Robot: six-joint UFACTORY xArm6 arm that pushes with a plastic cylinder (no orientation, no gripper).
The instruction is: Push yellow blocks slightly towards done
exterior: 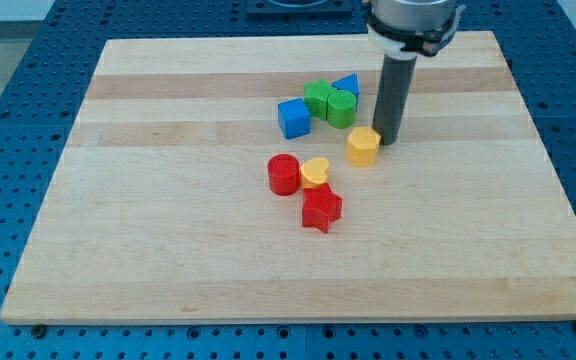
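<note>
No hand here, just a rod; its tip (385,140) sits right behind the yellow block (364,146), the yellow heart (315,173) wedged between red blocks (284,174) further down the bench (168,250).

blocks cluster (320,150) mid-board — bare wooden board (148,240) all around

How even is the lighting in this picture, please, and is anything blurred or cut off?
Camera view: soft, even light with no glare on the wooden board; short faint shadows under the blocks; everything sharp, including my tip beside the yellow block; the arm's upper part is cut off at the view's top.
</note>
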